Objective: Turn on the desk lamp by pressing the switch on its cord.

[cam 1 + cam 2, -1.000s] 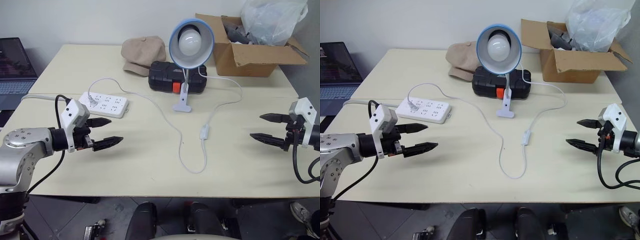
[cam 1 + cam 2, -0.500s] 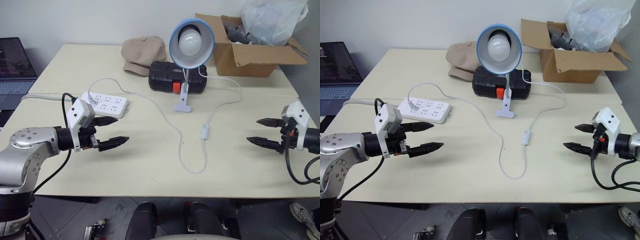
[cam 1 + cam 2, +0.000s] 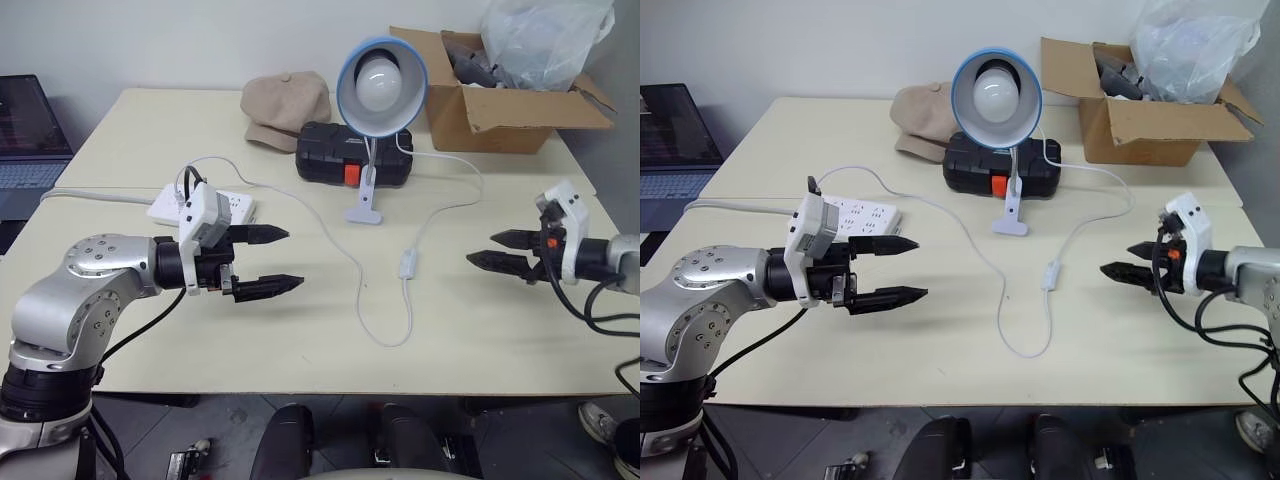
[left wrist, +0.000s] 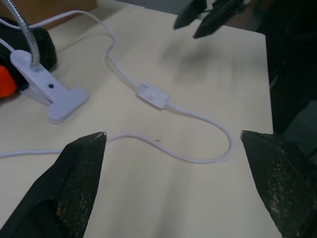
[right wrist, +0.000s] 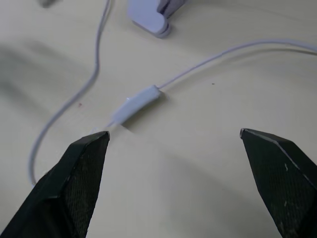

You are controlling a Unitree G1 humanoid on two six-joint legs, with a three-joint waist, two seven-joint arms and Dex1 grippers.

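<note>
Switch lying free on the desk, both end effectors standing wide open and holding nothing.

Resting flat on the pale cream desk [image 3: 300,350], the small white oblong inline switch [image 3: 408,265] is sitting partway along the thin white cord [image 3: 380,335], in front of the blue-shaded clip lamp with its big white bulb [image 3: 381,82], which is not glowing. It is looking light, hard-shelled and smooth, so a push would likely be sliding it on its limp, springless wire; pressing straight down on the rocker face, or pinching the body by its long sides, seems the safest hold. Right end effector [image 3: 495,250] is hovering just beside it with black fingers spread, while the left end effector [image 3: 268,260] is hanging well apart across the loop of cord, equally agape and empty.
</note>
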